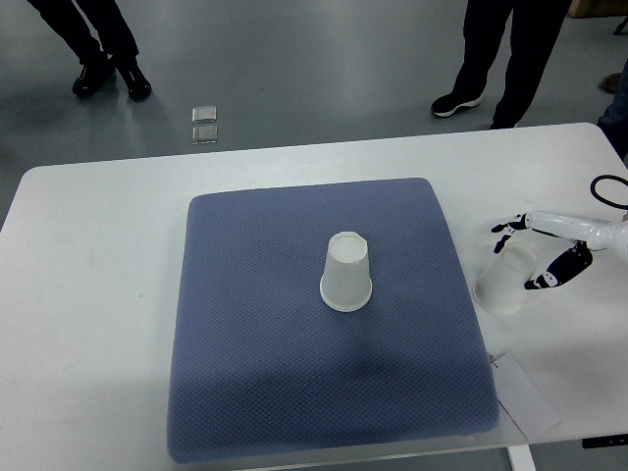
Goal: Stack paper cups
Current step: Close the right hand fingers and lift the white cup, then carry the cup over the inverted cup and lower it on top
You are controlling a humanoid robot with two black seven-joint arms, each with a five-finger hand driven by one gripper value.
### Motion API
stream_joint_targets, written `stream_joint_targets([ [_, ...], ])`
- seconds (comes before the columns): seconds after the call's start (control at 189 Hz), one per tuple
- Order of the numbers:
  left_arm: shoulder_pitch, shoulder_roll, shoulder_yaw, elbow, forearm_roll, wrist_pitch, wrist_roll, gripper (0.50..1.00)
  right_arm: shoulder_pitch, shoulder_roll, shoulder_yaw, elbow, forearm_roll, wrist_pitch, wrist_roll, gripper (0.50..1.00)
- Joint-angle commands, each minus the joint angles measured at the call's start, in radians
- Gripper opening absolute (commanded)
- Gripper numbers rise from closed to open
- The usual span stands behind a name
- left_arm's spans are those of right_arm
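A white paper cup (pixel 346 274) stands upside down in the middle of the blue mat (pixel 255 334). A second white paper cup (pixel 503 282) stands upside down on the white table (pixel 88 294), just off the mat's right edge. My right hand (pixel 530 255) comes in from the right edge and sits at this cup's upper part. Its fingers (pixel 506 229) are spread, with some on the far side of the cup and some on the near right. I cannot tell whether they touch the cup. The left arm is out of view.
A white paper sheet (pixel 525 394) lies at the table's front right, partly under the mat's corner. A black cable (pixel 606 188) loops near the right edge. Two people's legs (pixel 500 59) stand beyond the far table edge. Two small clear items (pixel 204 125) lie on the floor.
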Motion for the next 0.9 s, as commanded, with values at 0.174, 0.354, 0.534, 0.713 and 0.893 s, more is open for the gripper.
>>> stream_joint_targets([
  [0.174, 0.000, 0.000, 0.000, 0.000, 0.000, 0.000, 0.000, 1.000, -0.003, 0.019, -0.011, -0.012, -0.003, -0.004, -0.014, 0.635],
  [0.354, 0.000, 0.000, 0.000, 0.000, 0.000, 0.000, 0.000, 1.000, 0.009, 0.016, -0.008, -0.011, 0.006, -0.004, -0.013, 0.500],
  [0.534, 0.000, 0.000, 0.000, 0.000, 0.000, 0.000, 0.000, 1.000, 0.094, -0.009, 0.017, 0.017, 0.020, 0.010, 0.004, 0.500],
  [0.713, 0.000, 0.000, 0.000, 0.000, 0.000, 0.000, 0.000, 1.000, 0.204, -0.055, 0.147, 0.100, 0.045, 0.168, 0.023, 0.500],
  [0.893, 0.000, 0.000, 0.000, 0.000, 0.000, 0.000, 0.000, 1.000, 0.279, -0.035, 0.251, 0.192, 0.055, 0.312, 0.014, 0.500],
])
